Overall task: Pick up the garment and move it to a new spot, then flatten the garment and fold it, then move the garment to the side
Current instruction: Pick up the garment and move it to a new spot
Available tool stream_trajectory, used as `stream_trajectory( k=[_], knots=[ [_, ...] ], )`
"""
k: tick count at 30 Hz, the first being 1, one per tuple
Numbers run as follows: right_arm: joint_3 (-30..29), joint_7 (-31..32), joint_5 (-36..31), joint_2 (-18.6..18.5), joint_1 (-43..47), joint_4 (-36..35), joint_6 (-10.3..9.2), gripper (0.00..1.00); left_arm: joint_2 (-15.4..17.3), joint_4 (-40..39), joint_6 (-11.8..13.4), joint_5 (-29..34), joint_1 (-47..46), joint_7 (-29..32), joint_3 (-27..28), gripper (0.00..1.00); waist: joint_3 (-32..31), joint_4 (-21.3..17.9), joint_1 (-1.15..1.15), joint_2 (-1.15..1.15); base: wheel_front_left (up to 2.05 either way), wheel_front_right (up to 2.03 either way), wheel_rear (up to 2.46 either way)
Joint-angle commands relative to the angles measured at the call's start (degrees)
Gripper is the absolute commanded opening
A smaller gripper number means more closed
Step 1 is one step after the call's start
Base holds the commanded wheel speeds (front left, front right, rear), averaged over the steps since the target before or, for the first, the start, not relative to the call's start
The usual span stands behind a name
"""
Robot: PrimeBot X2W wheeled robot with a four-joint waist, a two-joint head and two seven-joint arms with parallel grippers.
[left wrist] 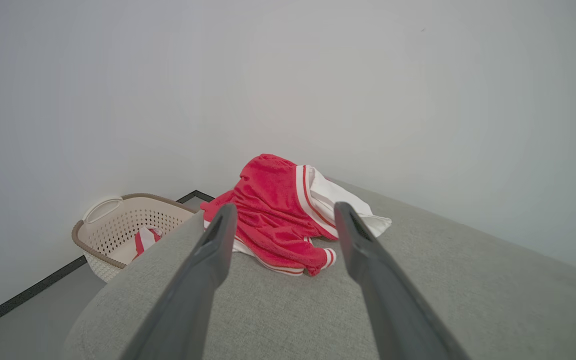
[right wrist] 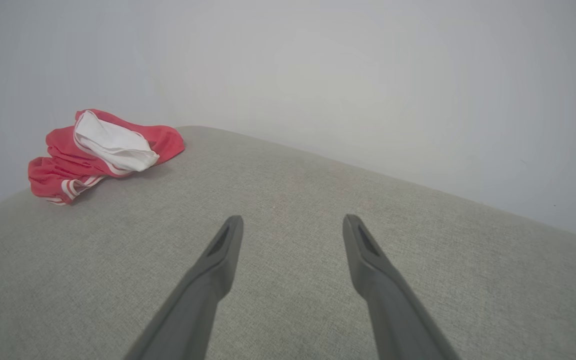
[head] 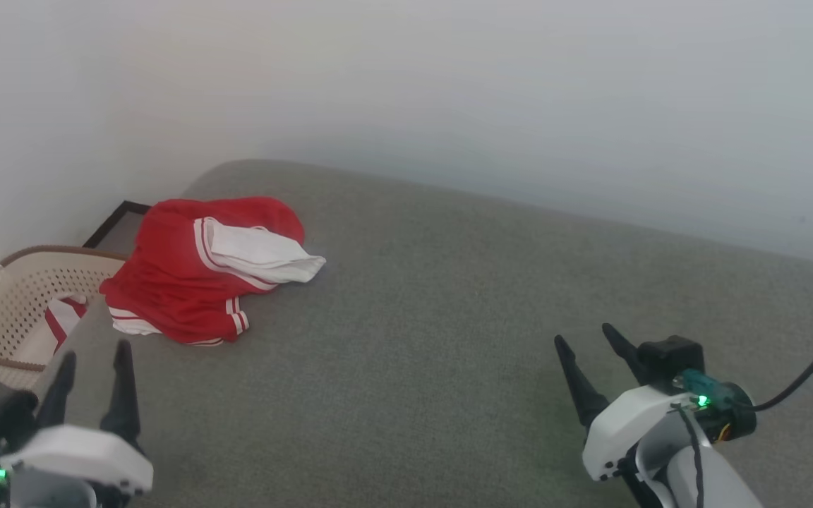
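Two dark-fingered tools sit closest to view, in the lower corners of the head view. At lower left, the left tool [head: 95,351] has its two long fingers spread apart and holds nothing. At lower right, the right tool [head: 583,334] is likewise spread and empty. Both hover over a broad grey woven upholstered cushion [head: 449,317], possibly a sofa seat or a bed.

Towards the upper left of the frame lies a bright red soft fabric garment [head: 188,282] with wide white cuff panels edged in thin red-and-white stripes. It is a crumpled heap at the cushion's far left corner, close to the edge. The heap is wider than it is deep, running roughly left to right across the frame. One white panel spills off its right end onto the cushion.

The garment lies straight up the frame from the left tool and a little to the right; in the left wrist view it sits framed between the two fingers. The left tool is near it, and the right tool is well apart, so the left arm looks better placed for the pick-up.

Just beyond the cushion's left edge stands a beige perforated plastic basket [head: 4,310] holding a red-and-white scrap of cloth [head: 61,321].

No brand, label or readable writing can be made out.
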Motion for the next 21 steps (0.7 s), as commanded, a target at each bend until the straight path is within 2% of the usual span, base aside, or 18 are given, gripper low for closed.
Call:
stream_trajectory(
  k=[1,8,12,13,21],
  knots=[
    [-0.2,0.0,-0.2,-0.3,-0.4,-0.2,0.02,1.00,0.0,0.4,-0.3,-0.8,-1.5,0.1,0.2,1.00,0.6,-0.2,0.00,0.00,0.00,0.00,0.00],
    [-2.0,1.2,-0.9,-1.8,-2.0,-2.8,0.01,1.00,2.6,6.6,-1.6,-1.1,-11.0,1.9,-0.6,1.00,5.2,-1.5,0.00,0.00,0.00,0.00,0.00],
    [-2.9,2.5,-1.7,-3.0,-3.6,-5.5,0.01,1.00,4.5,12.5,-2.7,-0.8,-18.4,2.3,-1.6,1.00,10.1,-2.8,0.00,0.00,0.00,0.00,0.00],
    [-3.0,2.9,-1.7,-3.3,-4.1,-6.1,0.01,1.00,4.0,13.9,-2.9,-1.4,-20.3,1.9,-1.8,1.00,11.4,-3.1,0.00,0.00,0.00,0.00,0.00],
    [-3.8,5.5,-2.7,-5.5,-7.0,-12.6,0.01,1.00,6.5,27.5,-4.5,-2.3,-34.8,4.3,-3.6,1.00,21.9,-6.0,0.00,0.00,0.00,0.00,0.00]
  ],
)
